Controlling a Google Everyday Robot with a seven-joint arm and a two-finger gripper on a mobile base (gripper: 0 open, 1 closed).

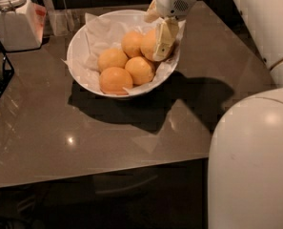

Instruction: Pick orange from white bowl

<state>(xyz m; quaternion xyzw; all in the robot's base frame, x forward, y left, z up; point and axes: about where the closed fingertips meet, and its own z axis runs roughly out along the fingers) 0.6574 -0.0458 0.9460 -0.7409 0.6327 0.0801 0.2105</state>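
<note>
Where the white bowl (79, 56) sits close to the far edge of the bench (84, 142), roughly midway along it, five round fruits lie on crinkled white paper. The orange (148, 44) is the one on the side of the bowl toward the far right corner. It is smooth, pale orange and evenly round, with its skin lit softly from above. Its right face is covered and its base is hidden among the others. It touches a neighbouring fruit on its left, and three more lie nearer the front of the bowl.

The gripper (156, 42) reaches down into the bowl from the far right corner, its white wrist housing tilted over the rim. The fingers (166, 37) are open around the orange. One broad, cream-coloured finger lies flat against the fruit's right face, pointing down and slightly toward the front edge. The other shows only as a pale tip behind the fruit. The orange rests low in the bowl among the others.

A wide white curve of the robot's body (250, 171) fills the near right corner.
</note>
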